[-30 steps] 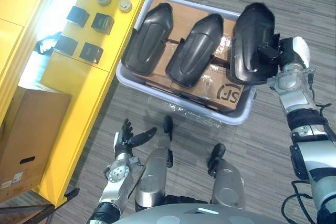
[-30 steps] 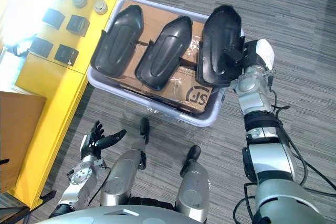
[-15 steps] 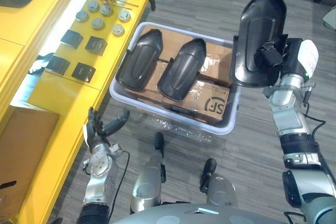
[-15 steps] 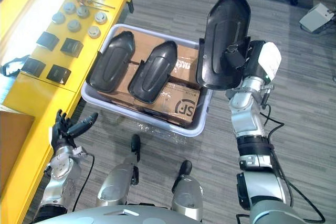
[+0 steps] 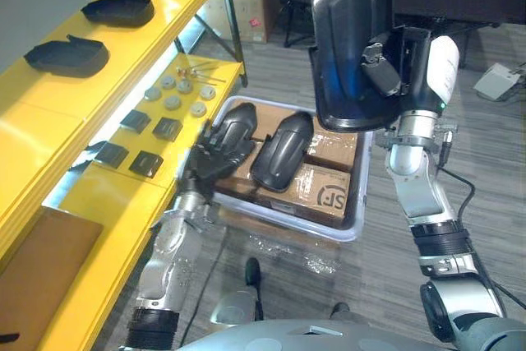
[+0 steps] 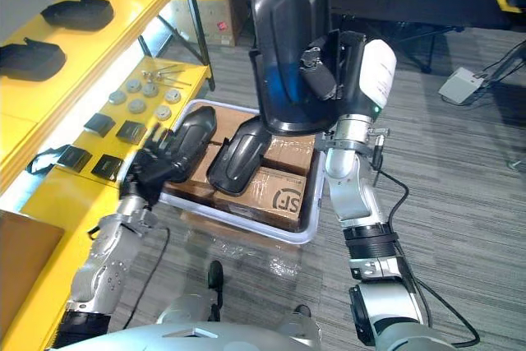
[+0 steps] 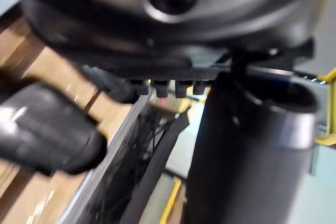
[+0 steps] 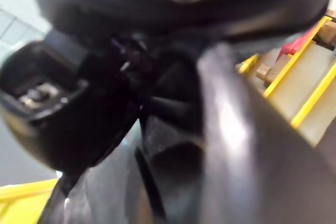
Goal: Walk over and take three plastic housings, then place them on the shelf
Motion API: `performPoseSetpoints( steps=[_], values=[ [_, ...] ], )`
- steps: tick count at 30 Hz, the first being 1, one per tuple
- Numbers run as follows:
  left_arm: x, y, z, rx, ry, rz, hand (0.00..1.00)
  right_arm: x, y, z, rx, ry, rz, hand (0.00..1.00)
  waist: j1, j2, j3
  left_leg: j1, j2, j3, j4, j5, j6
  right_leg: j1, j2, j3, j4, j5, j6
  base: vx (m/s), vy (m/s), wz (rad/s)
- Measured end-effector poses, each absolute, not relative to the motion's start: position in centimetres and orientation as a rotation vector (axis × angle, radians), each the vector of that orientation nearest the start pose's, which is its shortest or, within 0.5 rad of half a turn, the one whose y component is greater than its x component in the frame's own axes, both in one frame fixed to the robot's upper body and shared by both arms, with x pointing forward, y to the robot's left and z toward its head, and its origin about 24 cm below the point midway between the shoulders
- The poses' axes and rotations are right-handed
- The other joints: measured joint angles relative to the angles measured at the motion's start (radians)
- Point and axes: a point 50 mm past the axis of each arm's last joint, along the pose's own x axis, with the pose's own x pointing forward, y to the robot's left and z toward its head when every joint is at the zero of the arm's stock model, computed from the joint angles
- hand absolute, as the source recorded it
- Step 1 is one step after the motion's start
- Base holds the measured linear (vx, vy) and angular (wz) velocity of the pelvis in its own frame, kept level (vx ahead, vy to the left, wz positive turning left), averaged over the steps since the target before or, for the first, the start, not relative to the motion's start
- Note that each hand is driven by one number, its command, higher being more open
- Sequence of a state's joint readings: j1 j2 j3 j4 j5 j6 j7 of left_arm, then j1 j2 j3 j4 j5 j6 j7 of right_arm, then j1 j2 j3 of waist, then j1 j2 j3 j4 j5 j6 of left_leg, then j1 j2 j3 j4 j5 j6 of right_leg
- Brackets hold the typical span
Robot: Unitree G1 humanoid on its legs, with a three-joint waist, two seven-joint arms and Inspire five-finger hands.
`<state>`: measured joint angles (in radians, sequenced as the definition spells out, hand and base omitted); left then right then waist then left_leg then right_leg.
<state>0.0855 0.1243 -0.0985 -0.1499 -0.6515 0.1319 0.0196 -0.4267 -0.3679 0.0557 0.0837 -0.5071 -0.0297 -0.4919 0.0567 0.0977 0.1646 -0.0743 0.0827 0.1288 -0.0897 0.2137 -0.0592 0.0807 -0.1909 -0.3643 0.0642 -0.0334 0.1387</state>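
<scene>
Plastic housing point(image 5: 349, 30), upright above the grey bin point(image 5: 345, 232), is clamped by the fingers of the right hand point(image 5: 393, 67). The left hand point(image 5: 207, 160), fingers apart, hovers at the bin's nine o'clock. Likely step: carrying; next, the left hand comes up to grip the housing too.

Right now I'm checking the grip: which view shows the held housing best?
Left eye view: nearly the whole housing shows, right hand curled on it. Right eye view is similar; right wrist view gives a close fragment.
</scene>
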Motion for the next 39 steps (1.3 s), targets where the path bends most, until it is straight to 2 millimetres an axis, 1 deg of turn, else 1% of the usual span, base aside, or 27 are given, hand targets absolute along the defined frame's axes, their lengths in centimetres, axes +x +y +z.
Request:
performPoseSetpoints(
  steps=[2,5,8,10,12,15,19,27,30,31,33,39],
  values=[
    [23.5,13.4,4.4,-0.554,0.128,-0.187,1.0,31.3,-18.2,16.6,-0.755,-0.6,-0.406,0.0,-0.012,0.001,-0.011,0.004,0.001,0.01,0.0,0.0,0.0,0.002,0.002,0.011,-0.011,0.01,0.0,-0.04,0.008,-0.15],
    [23.9,13.0,4.9,-0.579,0.114,-0.218,1.0,31.1,-17.8,16.1,-0.754,-0.612,-0.367,0.0,-0.017,0.003,-0.016,0.01,0.002,0.016,0.0,-0.004,-0.005,0.007,0.002,0.017,-0.017,0.016,-0.001,-0.04,0.004,-0.08],
    [24.3,13.3,5.4,-0.597,0.095,-0.245,1.0,31.0,-16.9,15.9,-0.759,-0.62,-0.307,0.0,-0.023,0.005,-0.022,0.01,0.002,0.02,0.0,-0.007,-0.001,0.007,0.003,0.02,-0.03,0.023,-0.002,-0.04,0.003,-0.04],
    [24.3,13.4,5.4,-0.62,0.097,-0.247,1.0,31.0,-16.1,15.6,-0.761,-0.633,-0.257,0.0,-0.022,0.005,-0.035,0.01,0.001,0.03,0.0,-0.009,0.0,0.007,0.003,0.029,-0.044,0.029,-0.004,-0.01,0.004,-0.12],
    [24.3,13.4,5.5,-0.627,0.094,-0.247,1.0,30.8,-15.0,15.3,-0.764,-0.649,-0.185,0.0,-0.023,0.0,-0.048,0.01,0.0,0.035,0.0,-0.01,0.0,0.009,0.002,0.034,-0.05,0.038,0.001,0.02,-0.003,-0.07],
    [24.3,13.4,5.5,-0.667,0.098,-0.25,1.0,30.4,-14.1,14.4,-0.772,-0.65,-0.101,0.0,-0.022,-0.009,-0.065,0.01,0.0,0.038,0.0,-0.004,0.007,0.007,0.002,0.036,-0.05,0.038,0.001,0.01,-0.009,-0.03],
    [24.4,13.4,5.7,-0.701,0.088,-0.253,1.0,30.2,-13.2,12.8,-0.821,-0.622,-0.015,0.0,-0.021,-0.02,-0.078,0.01,0.0,0.037,-0.001,-0.004,0.007,0.007,0.002,0.037,-0.05,0.038,0.001,0.0,0.0,0.0],
    [24.5,13.6,6.0,-0.717,0.052,-0.241,1.0,29.7,-11.8,12.0,-0.824,-0.622,0.083,0.0,-0.024,-0.025,-0.088,0.01,0.0,0.037,-0.001,-0.006,0.004,0.005,0.002,0.038,-0.049,0.037,0.0,0.0,0.0,0.0],
    [24.6,13.8,6.3,-0.764,0.026,-0.216,1.0,29.4,-11.1,11.6,-0.802,-0.615,0.113,0.0,-0.026,-0.03,-0.093,0.01,0.0,0.037,-0.001,-0.008,0.002,0.005,0.002,0.038,-0.05,0.034,-0.005,0.0,0.0,0.0],
    [24.6,13.9,6.3,-0.774,0.023,-0.213,0.0,29.3,-11.0,11.4,-0.796,-0.611,0.118,0.0,-0.025,-0.032,-0.094,0.01,0.0,0.037,-0.001,-0.008,0.002,0.005,0.002,0.038,-0.05,0.034,-0.005,0.0,0.0,0.0],
    [24.8,14.0,6.5,-0.78,0.012,-0.204,0.0,28.9,-10.6,10.7,-0.788,-0.595,0.143,0.0,-0.024,-0.04,-0.102,0.01,0.0,0.037,-0.001,-0.008,0.002,0.005,0.002,0.038,-0.05,0.033,-0.006,0.0,0.0,0.0],
    [24.8,13.8,6.5,-0.752,0.013,-0.201,0.0,28.9,-10.5,10.7,-0.779,-0.594,0.143,0.0,-0.022,-0.045,-0.105,0.01,0.0,0.037,-0.001,-0.008,0.002,0.005,0.002,0.038,-0.05,0.033,-0.006,0.0,0.0,0.0]
  ],
)
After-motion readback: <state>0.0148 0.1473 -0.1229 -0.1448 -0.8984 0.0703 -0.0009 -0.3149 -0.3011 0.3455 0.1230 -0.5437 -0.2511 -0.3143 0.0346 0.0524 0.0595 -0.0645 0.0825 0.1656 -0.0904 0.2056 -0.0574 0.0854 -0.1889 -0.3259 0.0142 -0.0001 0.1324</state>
